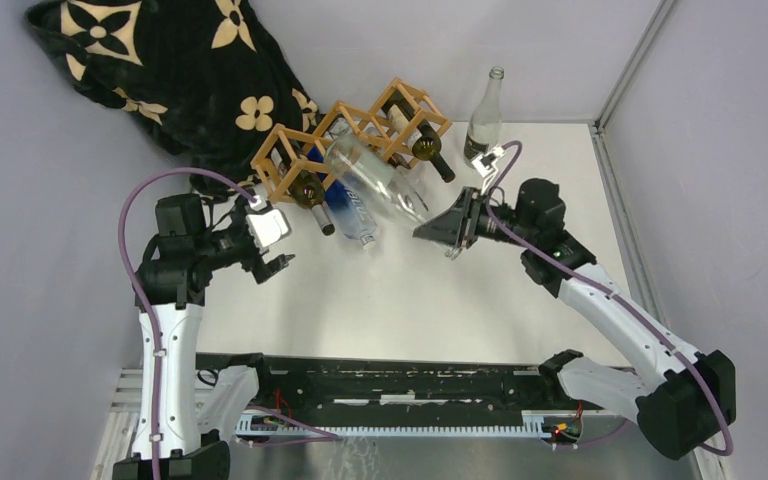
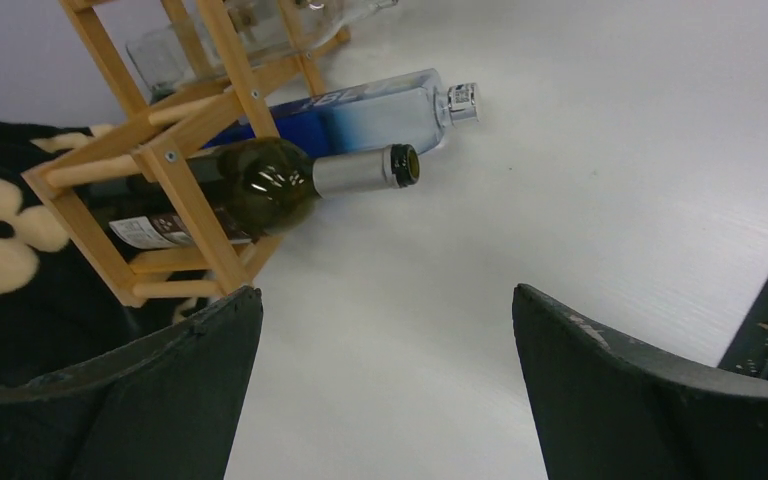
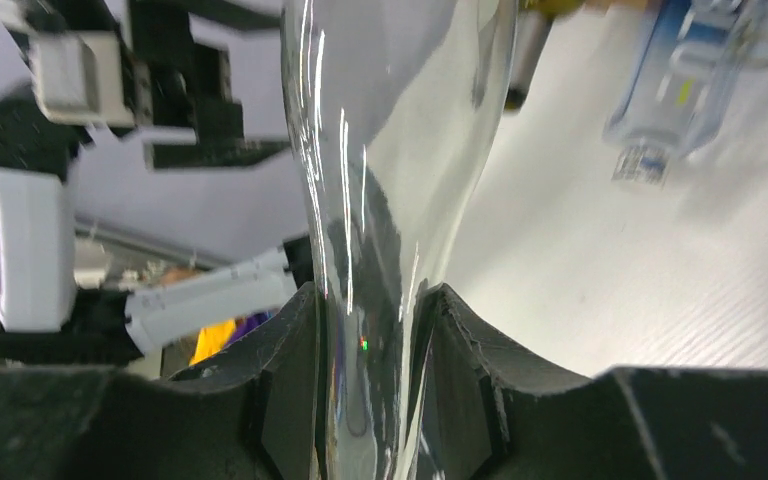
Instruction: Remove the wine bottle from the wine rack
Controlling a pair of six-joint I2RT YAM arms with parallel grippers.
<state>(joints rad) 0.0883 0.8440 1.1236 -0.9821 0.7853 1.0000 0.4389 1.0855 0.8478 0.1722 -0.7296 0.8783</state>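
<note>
White shell links, black joint housings & bases on left arm [image 1: 168,340] and right arm [image 1: 622,316]. Purple cable [image 1: 123,235] looped along each. White cam box [image 1: 267,226] at wrists. Fingers matte black: left pair [image 2: 610,390] broad w/ pale scuffs, right pair [image 3: 465,350] w/ notched inner faces.

A black cloth [image 1: 160,70] with cream flowers is heaped back left; a clear bottle [image 1: 484,118] is stood upright on the white table [image 1: 410,300].
</note>
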